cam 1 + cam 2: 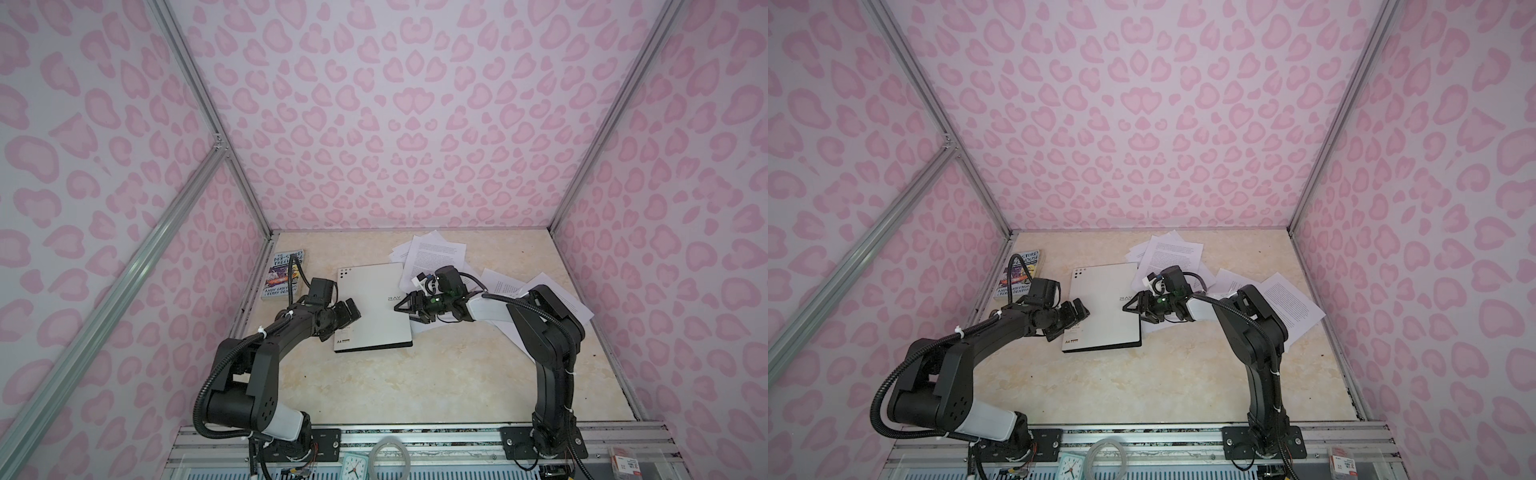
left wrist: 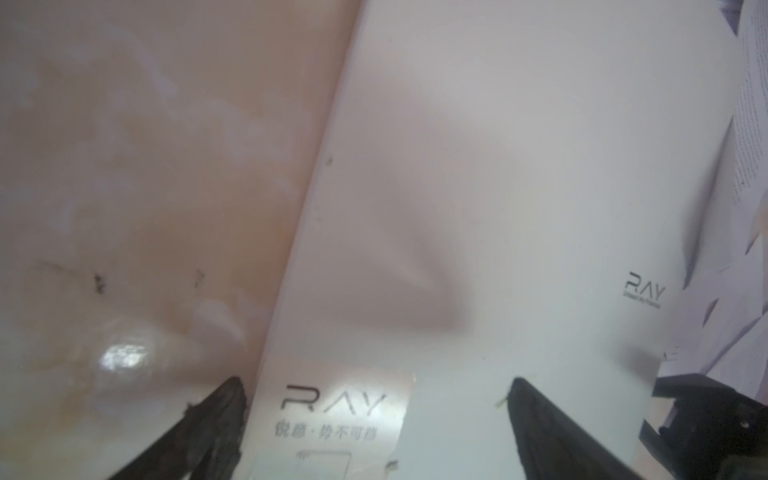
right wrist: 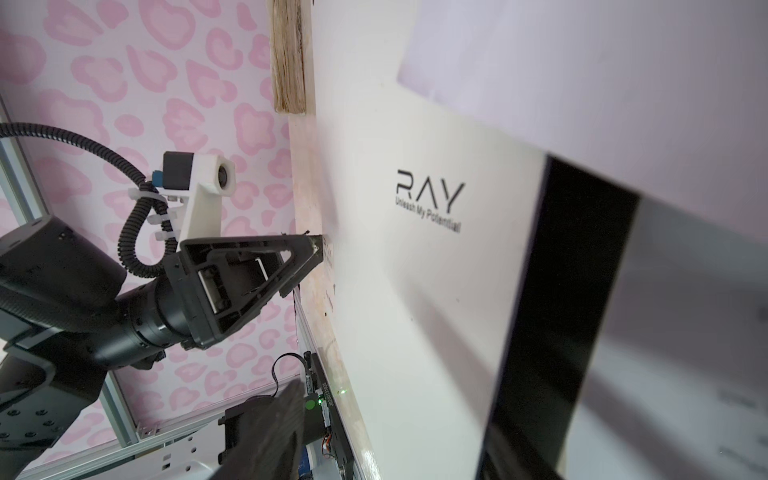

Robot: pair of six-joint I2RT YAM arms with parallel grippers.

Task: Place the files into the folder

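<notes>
The folder (image 1: 374,305) lies shut and flat on the table, light grey with a RAY logo (image 3: 430,197); its side edge is black (image 3: 561,311). My left gripper (image 1: 352,312) is open wide astride the folder's left edge. In the left wrist view one finger is over the table and the other over the cover (image 2: 498,208). My right gripper (image 1: 409,312) is at the folder's right edge, its fingers apart with nothing visibly held. The files (image 1: 436,253) lie loose behind the right gripper, and more sheets (image 1: 557,293) are under the right arm.
A colourful paperback book (image 1: 283,274) lies at the back left by the wall. Pink patterned walls close in three sides. A metal rail (image 1: 415,436) runs along the front, with a small clock (image 1: 355,467) below it.
</notes>
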